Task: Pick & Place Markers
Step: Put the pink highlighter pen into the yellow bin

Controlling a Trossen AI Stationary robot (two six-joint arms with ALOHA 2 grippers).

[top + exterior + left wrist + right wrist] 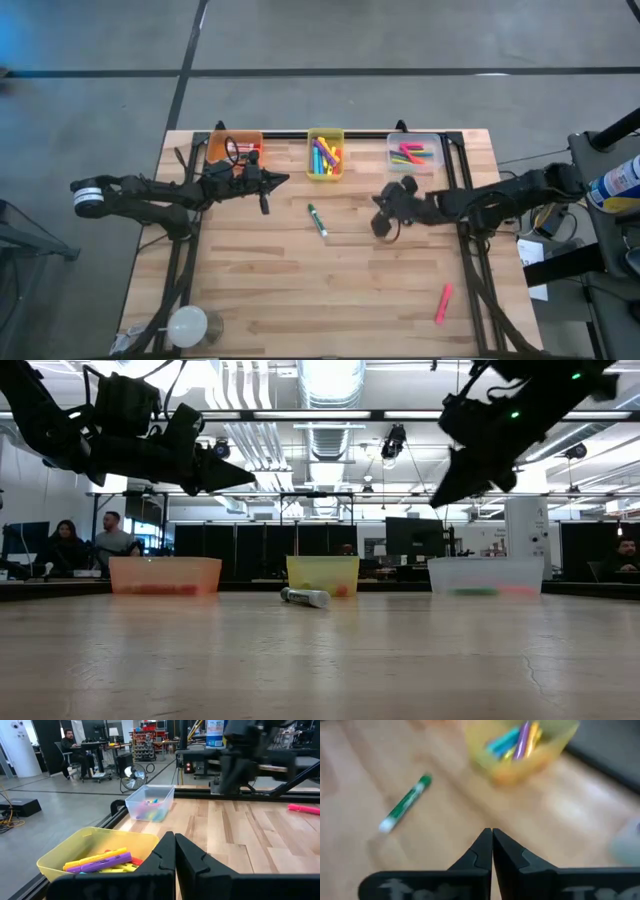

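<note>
A green marker (pixel 317 219) lies flat on the table's middle; it also shows in the low view (pixel 304 597) and the right wrist view (pixel 405 803). A pink marker (pixel 443 302) lies near the front right. Other markers lie in the orange bin (pixel 233 148), the yellow bin (pixel 325 155) and the clear bin (pixel 415 153). My left gripper (pixel 277 181) is shut and empty, above the table between the orange and yellow bins. My right gripper (pixel 381 222) is shut and empty, above the table to the right of the green marker.
The three bins stand in a row along the table's far edge. A white round object (pixel 186 324) sits at the front left corner. Bare wood lies across the table's middle and front. People sit in the room beyond the table (pixel 90 545).
</note>
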